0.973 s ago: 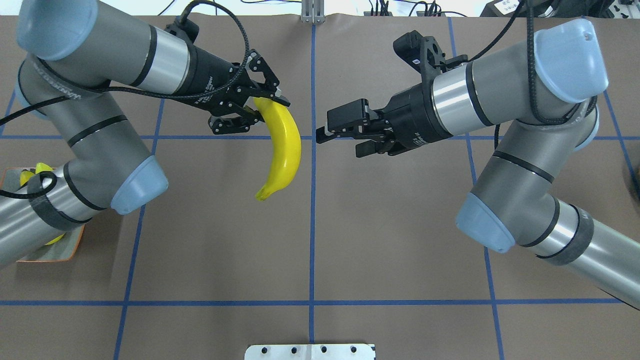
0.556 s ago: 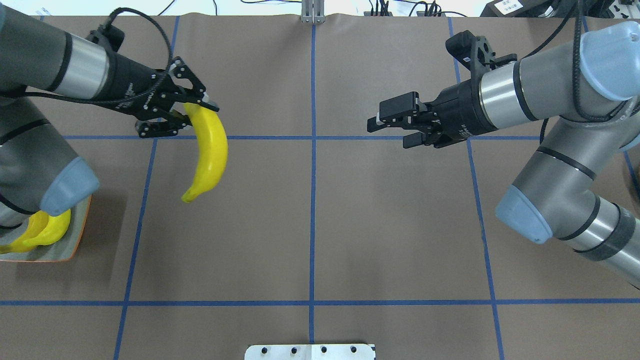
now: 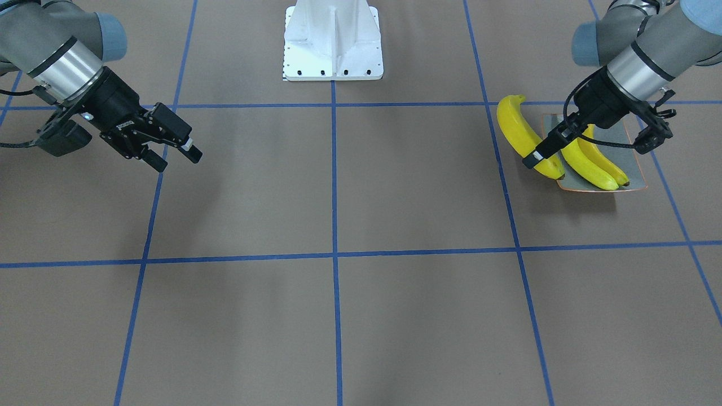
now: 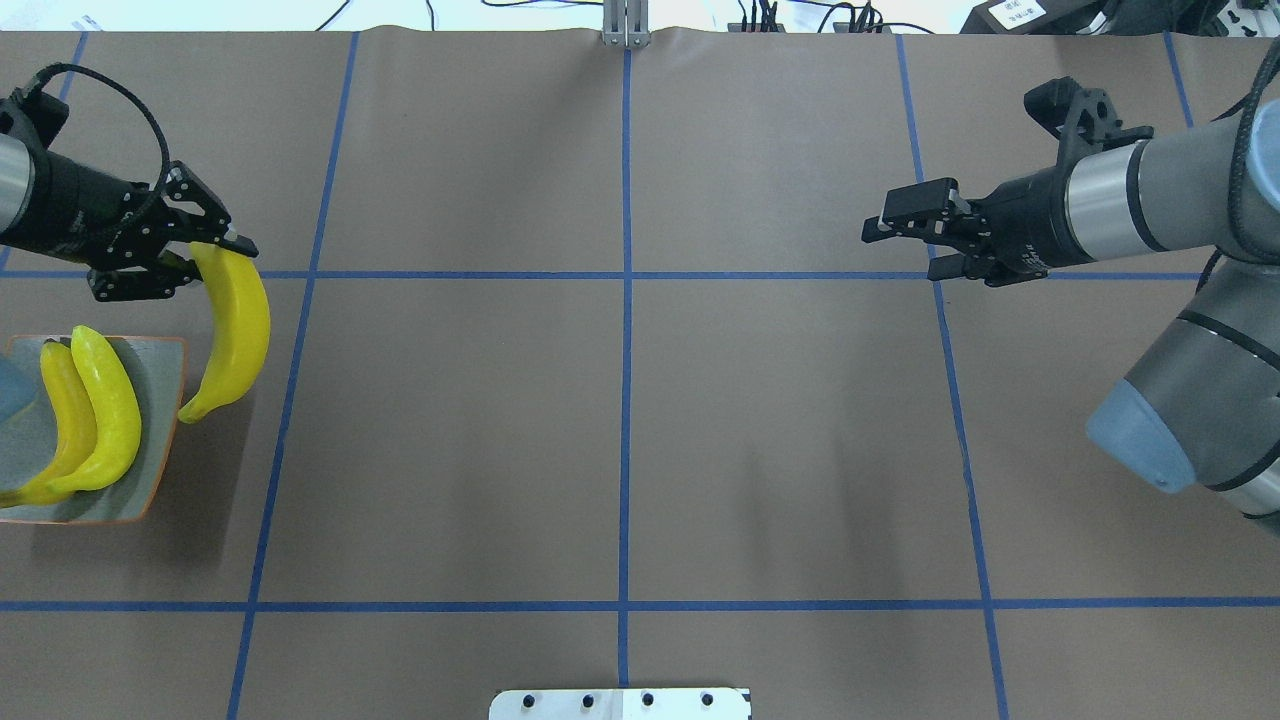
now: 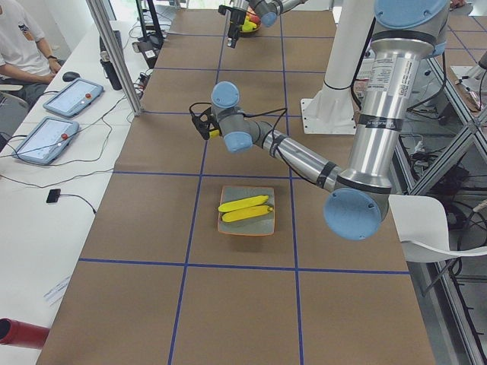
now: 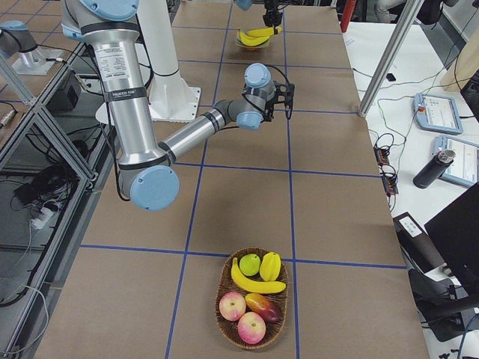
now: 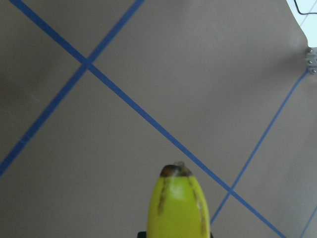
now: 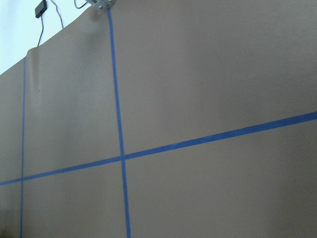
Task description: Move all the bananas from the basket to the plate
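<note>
Far left of overhead frame: left gripper [image 4: 205,262] clamped on the upper end of a banana [image 4: 240,330], hanging just right of the plate [image 4: 160,450], lower tip at its rim.
Plate: already carrying two bananas [image 4: 95,420] side by side; little bare room left.
Right gripper [image 4: 905,250]: at right of frame, parted fully, empty, well apart from everything.
Risk: slipping or swinging from a one-end hold; landing on the rim and rolling onto the table [image 4: 620,420] if released too far right; nudging the lying pair if lowered too close.
Side view from the right only: basket [image 6: 220,288] with one more banana [image 6: 258,285] among other fruit [image 6: 233,305], so judged unfinished.
Left wrist view only: dark-tipped banana end against bare table, no plate in frame.
</note>
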### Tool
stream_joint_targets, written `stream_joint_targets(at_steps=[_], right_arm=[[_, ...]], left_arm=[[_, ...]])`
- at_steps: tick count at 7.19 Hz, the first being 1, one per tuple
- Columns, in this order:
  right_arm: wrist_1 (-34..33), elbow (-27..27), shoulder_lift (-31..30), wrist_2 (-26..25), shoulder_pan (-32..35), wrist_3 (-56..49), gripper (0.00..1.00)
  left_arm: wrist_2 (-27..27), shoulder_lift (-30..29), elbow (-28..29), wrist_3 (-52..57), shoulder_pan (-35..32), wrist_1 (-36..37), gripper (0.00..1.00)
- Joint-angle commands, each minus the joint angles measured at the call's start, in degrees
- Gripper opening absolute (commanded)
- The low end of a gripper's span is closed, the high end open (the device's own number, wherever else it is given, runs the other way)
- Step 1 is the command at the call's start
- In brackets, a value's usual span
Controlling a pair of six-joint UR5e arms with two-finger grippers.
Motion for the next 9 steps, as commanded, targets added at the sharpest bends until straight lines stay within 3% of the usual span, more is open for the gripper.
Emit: stream_joint_targets(at_steps=[1,2,4,9], right_arm=[[-0.2,-0.7,-2.8,-3.7,0.4,-0.1,1.0],[-0.2,-1.6,-3.2,-5.1,0.4,-1.0,1.0],[-0.2,-2.6,-3.0,-6.2,0.2,-1.1,1.0],[-0.2,-2.5,-3.3,-6.2,0.3,-1.0,1.0]], left_arm=[[0.9,4.2,-0.2,13.1,0.2,7.5,0.0],[3.6,7.8,0.0,20.9,0.5,8.1,0.0],[7.5,9.0,-0.1,31.1,0.6,14.4,0.0],[11.5,9.0,1.8,30.5,2.3,18.5,0.0]])
